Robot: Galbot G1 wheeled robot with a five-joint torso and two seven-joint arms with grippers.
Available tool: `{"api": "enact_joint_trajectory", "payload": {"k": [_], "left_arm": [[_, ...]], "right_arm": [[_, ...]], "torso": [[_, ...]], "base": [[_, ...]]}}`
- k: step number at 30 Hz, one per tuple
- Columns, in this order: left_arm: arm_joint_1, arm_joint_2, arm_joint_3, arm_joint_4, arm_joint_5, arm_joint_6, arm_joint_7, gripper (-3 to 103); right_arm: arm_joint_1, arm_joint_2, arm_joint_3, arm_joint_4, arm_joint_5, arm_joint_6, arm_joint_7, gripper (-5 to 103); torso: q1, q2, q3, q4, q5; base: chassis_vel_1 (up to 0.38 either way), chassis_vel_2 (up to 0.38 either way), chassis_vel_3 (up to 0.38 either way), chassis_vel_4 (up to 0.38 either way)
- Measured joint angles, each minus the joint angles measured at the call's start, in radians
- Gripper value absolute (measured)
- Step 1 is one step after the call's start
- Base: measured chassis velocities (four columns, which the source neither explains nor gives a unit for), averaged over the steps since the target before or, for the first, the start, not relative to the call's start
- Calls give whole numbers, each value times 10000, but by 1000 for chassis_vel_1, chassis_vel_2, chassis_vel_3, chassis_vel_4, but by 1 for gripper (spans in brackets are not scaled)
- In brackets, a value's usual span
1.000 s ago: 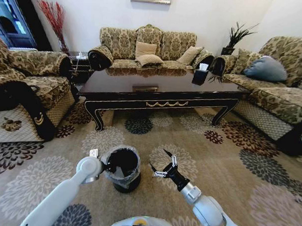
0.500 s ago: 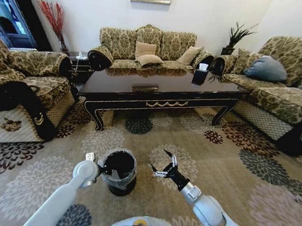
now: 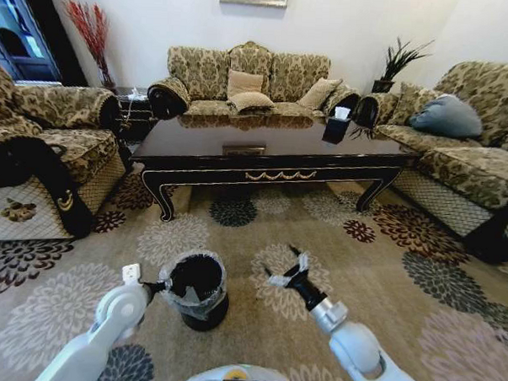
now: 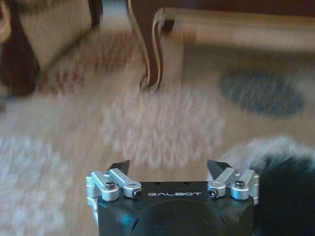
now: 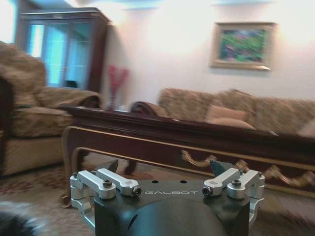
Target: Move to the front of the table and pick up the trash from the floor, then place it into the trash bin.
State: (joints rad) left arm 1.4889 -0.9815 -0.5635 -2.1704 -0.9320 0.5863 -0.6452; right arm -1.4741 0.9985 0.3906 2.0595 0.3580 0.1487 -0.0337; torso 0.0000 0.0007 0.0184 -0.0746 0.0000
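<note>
The trash bin (image 3: pixel 195 287), black with a greyish liner over its rim, stands on the carpet just before me; its edge also shows in the left wrist view (image 4: pixel 288 196). My left gripper (image 3: pixel 159 286) hangs open right beside the bin's left side, nothing between its fingers (image 4: pixel 170 167). To the right of the bin, my right gripper (image 3: pixel 286 266) is open and empty above the carpet, facing the table (image 5: pixel 165 166). The dark glossy table (image 3: pixel 264 153) with gold scrollwork stands beyond. The trash is out of view.
Patterned sofas (image 3: pixel 37 147) (image 3: pixel 466 158) flank the table on both sides, and another sofa (image 3: pixel 250 85) stands behind it. A curved table leg (image 4: pixel 150 49) rises ahead of the left gripper. Flowered carpet (image 3: pixel 377 272) stretches between me and the table.
The left arm has drawn back to the left and higher, and the bin has shifted slightly left with it. The right gripper has turned at the wrist and risen a little.
</note>
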Motion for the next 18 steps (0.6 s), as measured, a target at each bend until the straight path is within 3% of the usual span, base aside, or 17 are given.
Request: {"api": "enact_joint_trajectory", "payload": {"k": [1,2,5,6,9,11,14,16,18], "left_arm": [[169,-129,-151,-38,439,-327,435,93],[169,-129,-151,-38,439,-327,435,93],[693,-575,-415,-256,2077,-2149,1899,100],[693,-575,-415,-256,2077,-2149,1899,100],[959,-768,-623,-636,3195,-3321,2664,100],[1061,-810,-730,-670,3490,-3552,2833,100],[2010,-1082,-1385,-762,4506,-4575,3612,100],[2187,-1113,-1469,-735,4633,-4752,3748,100],[2650,-1153,-1640,-551,5017,-5274,4058,100]], "right_arm": [[23,44,51,-105,188,-16,71,100],[23,44,51,-105,188,-16,71,100],[86,285,308,-726,806,-11,254,100],[86,285,308,-726,806,-11,254,100],[105,465,366,-1179,912,86,400,100],[93,525,396,-1228,940,90,428,100],[-74,906,643,-1319,1086,109,460,100],[-121,985,697,-1322,1087,121,449,100],[-261,1219,889,-1323,1001,220,371,100]], "torso": [[0,0,0,1,-2],[0,0,0,1,-2],[0,-1,0,2,-1],[0,-1,0,2,-1],[0,0,1,-4,2],[0,0,1,-4,1],[0,0,0,2,-2],[0,0,0,3,-2],[0,0,0,3,2]], "base": [[0,0,0,0],[0,0,0,0],[0,0,0,0],[0,0,0,0],[0,0,0,0],[0,0,0,0],[0,0,0,0],[0,0,0,0],[0,0,0,0]]}}
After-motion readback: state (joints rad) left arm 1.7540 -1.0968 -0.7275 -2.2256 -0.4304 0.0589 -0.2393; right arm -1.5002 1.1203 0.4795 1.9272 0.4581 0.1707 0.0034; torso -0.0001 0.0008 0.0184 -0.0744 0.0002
